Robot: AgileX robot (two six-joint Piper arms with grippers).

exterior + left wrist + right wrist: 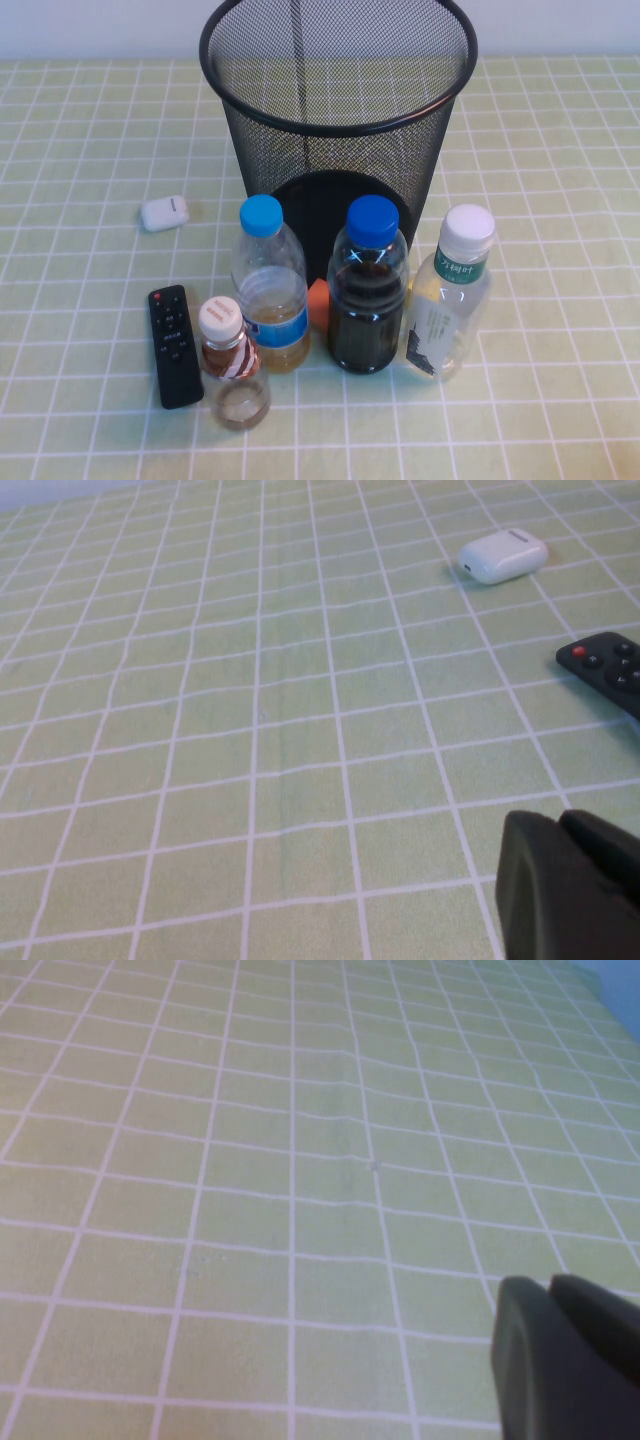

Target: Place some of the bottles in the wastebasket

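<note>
In the high view the short white-capped bottle with a red-brown label (233, 365) stands upright at the front left of the group. The taller white-capped bottle with a green-and-white label (450, 295) stands upright at the right end. The black wire-mesh wastebasket (330, 150) stands just behind them. Neither gripper shows in the high view. My left gripper (560, 822) is shut and empty, low over bare cloth to the left of the group. My right gripper (550, 1288) is shut and empty over bare cloth. No bottle shows in either wrist view.
A blue-capped bottle of dark liquid (368, 290) and a blue-capped, blue-labelled bottle (268, 290) stand between the two white-capped ones, with a small orange object (318, 303) behind. A black remote (174, 345) and a white case (164, 212) lie left. The green checked cloth (80, 150) covers the table.
</note>
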